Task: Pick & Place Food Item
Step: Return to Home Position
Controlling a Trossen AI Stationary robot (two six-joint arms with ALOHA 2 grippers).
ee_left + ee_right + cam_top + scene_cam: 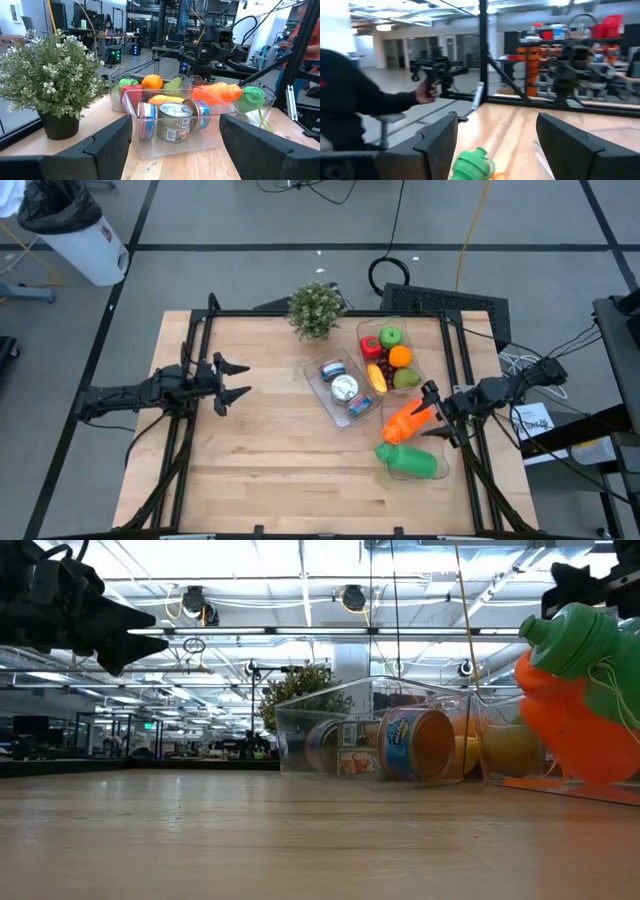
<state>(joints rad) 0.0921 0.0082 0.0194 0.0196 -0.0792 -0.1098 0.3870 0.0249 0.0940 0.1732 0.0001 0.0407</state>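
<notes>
The left gripper [240,380] hangs over the left side of the tabletop [260,465], its fingers spread wide and holding nothing. Right of centre, the tuna cans [344,388] lie inside the middle clear bin [314,380]. Further right, the right gripper [433,412] hovers above an orange bottle [405,423], partly open and empty.

Both arms were matte black, slim, jointed. Left arm [130,395], frame left, ended in left end effector [240,380] with two pointed wedge fingers. Right arm [510,388], frame right, carried matching right end effector [433,413]; thin black cables trailed behind it.
</notes>
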